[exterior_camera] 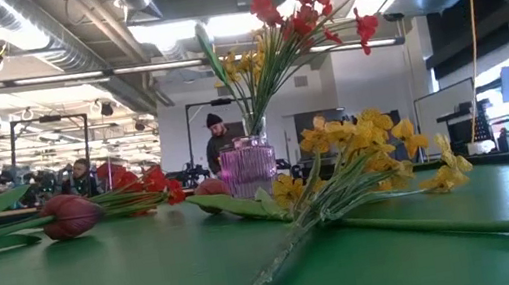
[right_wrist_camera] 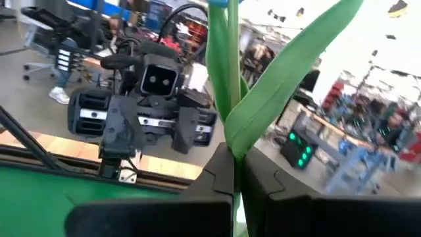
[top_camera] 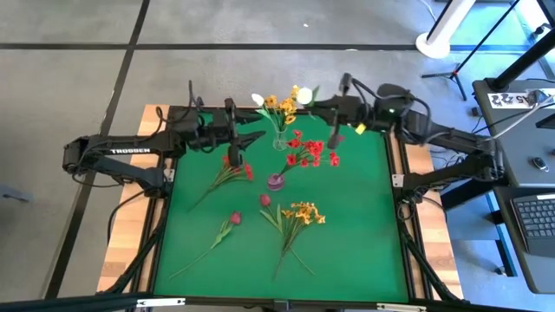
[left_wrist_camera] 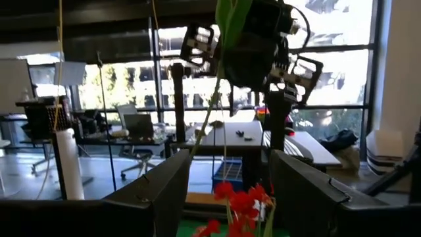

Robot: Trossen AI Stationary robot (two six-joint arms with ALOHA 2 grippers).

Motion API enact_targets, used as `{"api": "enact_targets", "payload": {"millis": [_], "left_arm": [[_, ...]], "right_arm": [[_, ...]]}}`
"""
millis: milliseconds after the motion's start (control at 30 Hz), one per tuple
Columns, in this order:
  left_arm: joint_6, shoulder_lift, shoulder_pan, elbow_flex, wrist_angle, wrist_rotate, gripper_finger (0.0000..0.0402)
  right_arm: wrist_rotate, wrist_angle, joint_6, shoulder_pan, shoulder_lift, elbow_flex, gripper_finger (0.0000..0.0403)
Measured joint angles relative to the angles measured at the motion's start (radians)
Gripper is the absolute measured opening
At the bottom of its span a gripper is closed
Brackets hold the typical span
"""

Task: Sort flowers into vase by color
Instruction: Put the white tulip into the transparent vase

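High view, left arm: reaches in from the left along the far edge of the counter [top_camera: 364, 251]; left claw [top_camera: 232, 159] points level, high above the red cluster [top_camera: 234, 171] lying on the green, released and empty.
High view, right arm: comes in from the right along the far edge; right claw [top_camera: 332, 139] hangs near the red stems [top_camera: 310, 152] beside the clear vase [top_camera: 279, 141].
High view, flowers: yellow and white blooms stand at the clear vase; a purple vase [top_camera: 276, 181] sits mid-counter; a dark bud [top_camera: 234, 218], a second bud [top_camera: 265, 200] and a yellow cluster [top_camera: 303, 213] lie nearer the front.
Low view, arms: neither claw shows.
Low view, flowers: purple vase [exterior_camera: 248, 170] holds red stems upright, yellow ones stand behind it; yellow cluster [exterior_camera: 369, 161] lies across the front; dark bud [exterior_camera: 71, 215] lies at left.
Low view, hidden: the clear vase cannot be made out; people in the room behind are small and dim.
Left wrist view: own fingers [left_wrist_camera: 164, 191] stand apart with nothing between; red blossoms [left_wrist_camera: 242, 204] show below, cut off by the edge; the other arm's claw [left_wrist_camera: 253, 39] is ahead with a green stem hanging from it.
Right wrist view: right claw [right_wrist_camera: 235, 191] clenched on a green stem [right_wrist_camera: 230, 72] with a broad leaf; the blossom is out of frame, so its colour cannot be told; left claw [right_wrist_camera: 148, 125] faces it beyond.
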State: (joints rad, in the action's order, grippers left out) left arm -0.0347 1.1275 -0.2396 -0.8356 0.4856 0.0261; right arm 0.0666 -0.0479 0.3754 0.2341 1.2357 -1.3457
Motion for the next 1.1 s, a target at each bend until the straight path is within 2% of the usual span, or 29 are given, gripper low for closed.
{"api": "enact_targets", "payload": {"millis": [200, 433, 700, 933, 1100], "left_arm": [[-0.024, 0.0, -0.021, 0.0, 0.029, -0.002, 0.0206], [-0.095, 0.0, -0.02, 0.0, 0.031, -0.017, 0.0206], [-0.163, 0.057, -0.02, -0.01, 0.106, -0.039, 0.0206], [-0.162, 0.185, -0.02, -0.133, 0.061, -0.039, 0.0206], [-0.159, 0.229, -0.015, -0.199, 0.011, -0.039, 0.0206]], "right_arm": [[0.115, 0.132, -0.011, 0.031, 0.107, 0.0, 0.0003], [0.176, 0.242, -0.086, 0.028, 0.187, 0.0, 0.0003], [0.18, 0.273, -0.111, 0.029, 0.203, 0.0, 0.0003], [0.18, 0.265, -0.136, 0.029, 0.203, 0.0, 0.0008], [0.18, 0.251, -0.141, 0.028, 0.203, 0.0, 0.0003]]}}
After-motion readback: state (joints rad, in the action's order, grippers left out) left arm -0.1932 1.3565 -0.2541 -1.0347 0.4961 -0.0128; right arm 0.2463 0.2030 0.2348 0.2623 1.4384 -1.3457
